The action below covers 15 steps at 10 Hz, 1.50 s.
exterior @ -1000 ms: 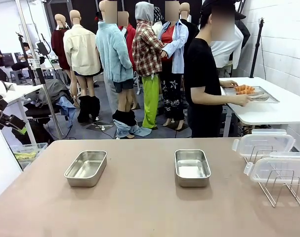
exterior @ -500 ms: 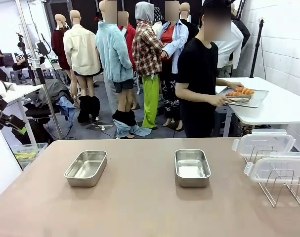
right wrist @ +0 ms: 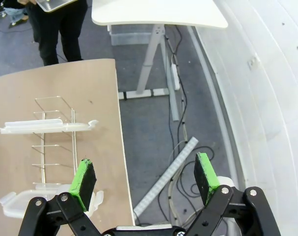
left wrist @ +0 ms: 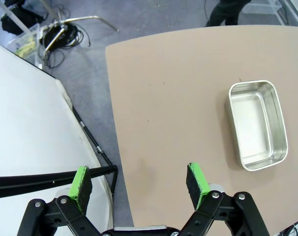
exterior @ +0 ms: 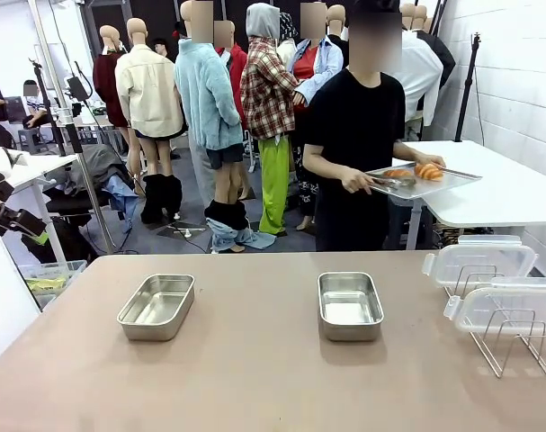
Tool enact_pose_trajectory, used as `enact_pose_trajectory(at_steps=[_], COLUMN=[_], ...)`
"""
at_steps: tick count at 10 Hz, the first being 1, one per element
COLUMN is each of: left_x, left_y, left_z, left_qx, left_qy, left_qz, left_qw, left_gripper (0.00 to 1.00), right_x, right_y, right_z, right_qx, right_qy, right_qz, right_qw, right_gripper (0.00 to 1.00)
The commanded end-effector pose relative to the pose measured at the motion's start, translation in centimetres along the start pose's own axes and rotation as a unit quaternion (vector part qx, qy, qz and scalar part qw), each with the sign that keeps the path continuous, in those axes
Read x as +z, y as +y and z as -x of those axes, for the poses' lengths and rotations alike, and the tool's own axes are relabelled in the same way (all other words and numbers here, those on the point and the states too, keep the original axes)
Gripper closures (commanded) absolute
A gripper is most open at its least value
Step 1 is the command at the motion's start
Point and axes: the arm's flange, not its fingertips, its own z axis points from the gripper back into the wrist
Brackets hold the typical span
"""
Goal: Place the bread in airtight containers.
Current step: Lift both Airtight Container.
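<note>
Bread (exterior: 426,170) on tray (exterior: 454,178) in person's hand (exterior: 356,183); left tool (left wrist: 137,169), right tool (right wrist: 143,160) wide open, empty.

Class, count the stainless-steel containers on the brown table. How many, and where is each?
2. The left steel tub sits on the left half of the table; the right steel tub sits just right of centre. Both are empty and lidless; none seems hidden.

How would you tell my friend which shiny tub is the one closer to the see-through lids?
Look at the brown table. On it, find the steel tub near the middle, in front of the person. The other tub sits slanted toward the left, while this one lies straight, nearer the wire rack with clear lids.
</note>
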Motion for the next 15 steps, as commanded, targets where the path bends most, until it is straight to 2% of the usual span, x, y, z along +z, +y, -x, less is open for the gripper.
enact_pose_trajectory(at_steps=[1,15], left_x=[0.12,0.12], left_y=[0.31,0.31], left_z=[0.06,0.06], left_qx=[-0.002,-0.002], left_qy=[-0.004,-0.004], left_qz=[-0.004,-0.004], left_qw=[1.000,1.000], left_gripper=[0.00,0.00], right_x=[-0.06,-0.06], right_y=[0.04,0.04], right_z=[0.05,0.05], right_qx=[-0.001,-0.001], right_qy=[0.002,0.002], right_qz=[-0.002,-0.002], right_qw=[1.000,1.000], right_gripper=[0.00,0.00])
